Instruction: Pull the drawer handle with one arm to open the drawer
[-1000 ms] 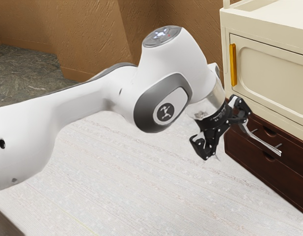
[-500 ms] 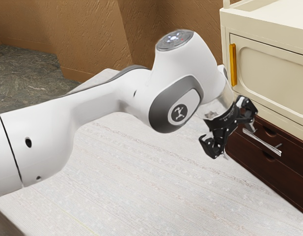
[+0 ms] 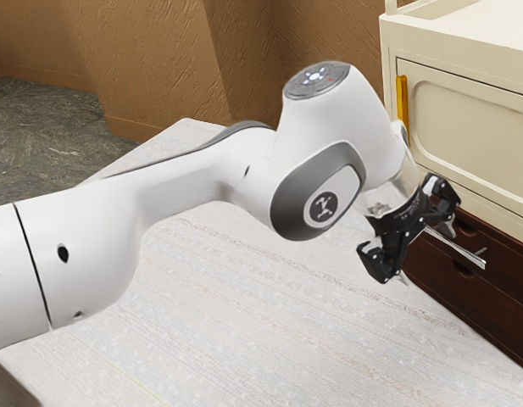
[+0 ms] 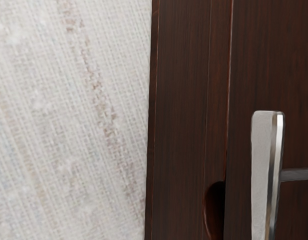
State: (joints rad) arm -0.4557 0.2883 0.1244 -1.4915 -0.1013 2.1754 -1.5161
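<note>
brown textured walls [image 3: 151, 59] | grey mottled floor [image 3: 41, 127] | pale woven surface [image 3: 269, 339] | cream cabinet [image 3: 477, 131]

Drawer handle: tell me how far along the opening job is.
Done: most of the reach, it seems; the gripper is close to the silver handle. In hand: lining up, I judge, with the fingers spread and not clamped on the bar. Left: closing on it and pulling; the dark drawer's front looks flush with the cabinet.
</note>
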